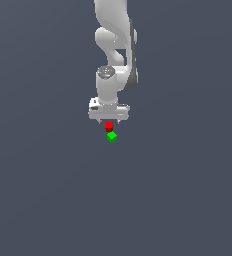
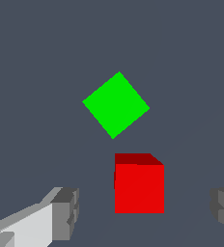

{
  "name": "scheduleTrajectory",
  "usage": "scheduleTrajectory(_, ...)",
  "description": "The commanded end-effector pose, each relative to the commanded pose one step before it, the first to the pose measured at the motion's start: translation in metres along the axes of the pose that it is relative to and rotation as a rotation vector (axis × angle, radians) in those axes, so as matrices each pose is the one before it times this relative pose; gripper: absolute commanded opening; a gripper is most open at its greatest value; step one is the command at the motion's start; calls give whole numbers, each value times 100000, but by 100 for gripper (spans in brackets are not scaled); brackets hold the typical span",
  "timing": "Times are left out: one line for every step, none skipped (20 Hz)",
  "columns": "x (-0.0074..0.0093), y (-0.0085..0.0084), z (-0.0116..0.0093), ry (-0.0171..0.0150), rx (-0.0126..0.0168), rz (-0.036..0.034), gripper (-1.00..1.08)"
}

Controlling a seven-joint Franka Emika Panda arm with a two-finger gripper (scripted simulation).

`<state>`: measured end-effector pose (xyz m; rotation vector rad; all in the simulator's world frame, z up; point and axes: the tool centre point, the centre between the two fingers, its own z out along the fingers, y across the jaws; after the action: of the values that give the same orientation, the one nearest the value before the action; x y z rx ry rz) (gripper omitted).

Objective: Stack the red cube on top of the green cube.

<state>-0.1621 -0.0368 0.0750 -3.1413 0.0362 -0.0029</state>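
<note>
The red cube [image 1: 109, 127] lies directly under my white gripper [image 1: 109, 121], right at its fingertips. The green cube [image 1: 112, 136] rests just beyond it, slightly toward the exterior view's right and turned about 45 degrees. In the wrist view the red cube [image 2: 139, 187] sits between the two grey fingers [image 2: 64, 212], with a clear gap on each side, so my gripper [image 2: 145, 212] is open and touches nothing. The green cube [image 2: 116, 104] shows whole as a diamond, apart from the red one.
A plain dark grey floor [image 1: 188, 190] runs all around the two cubes. The white arm [image 1: 113, 45] rises straight up behind the gripper. No other objects are in view.
</note>
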Motion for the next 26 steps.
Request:
scheduleTrajectory(-569, 187, 328, -130, -10, 172, 100)
scheduleTrajectory(-112, 27, 61, 0, 0, 0, 100)
scheduleTrajectory(-62, 40, 62, -50, -1, 48, 100)
scheduleTrajectory(-19, 6, 13, 0, 0, 0, 100)
scheduleTrajectory(109, -32, -80, 0, 0, 0, 100)
scheduleTrajectory(-2, 0, 24, 0, 0, 0, 100)
scheduleTrajectory(-5, 0, 71, 0, 0, 0, 100)
scheduleTrajectory(-8, 1, 119, 0, 0, 0, 100)
scheduleTrajectory(-11, 1, 166, 0, 0, 0, 100)
scheduleTrajectory(-13, 1, 212, 0, 0, 0, 100)
scheduleTrajectory(-15, 2, 258, 0, 0, 0, 100)
scheduleTrajectory(-17, 2, 303, 0, 0, 0, 100)
scheduleTrajectory(-18, 3, 347, 0, 0, 0, 100)
scheduleTrajectory(-18, 3, 390, 0, 0, 0, 100)
scheduleTrajectory(-18, 4, 433, 0, 0, 0, 100)
scheduleTrajectory(-16, 4, 463, 0, 0, 0, 100)
scheduleTrajectory(-12, 3, 426, 0, 0, 0, 100)
scheduleTrajectory(-9, 3, 379, 0, 0, 0, 100)
scheduleTrajectory(-6, 3, 332, 0, 0, 0, 100)
scheduleTrajectory(-4, 2, 287, 0, 0, 0, 100)
scheduleTrajectory(-3, 2, 242, 0, 0, 0, 100)
scheduleTrajectory(-2, 1, 197, 0, 0, 0, 100)
scheduleTrajectory(-1, 1, 153, 0, 0, 0, 100)
scheduleTrajectory(0, 1, 109, 0, 0, 0, 100)
scheduleTrajectory(0, 0, 65, 0, 0, 0, 100)
scheduleTrajectory(0, 0, 22, 0, 0, 0, 100)
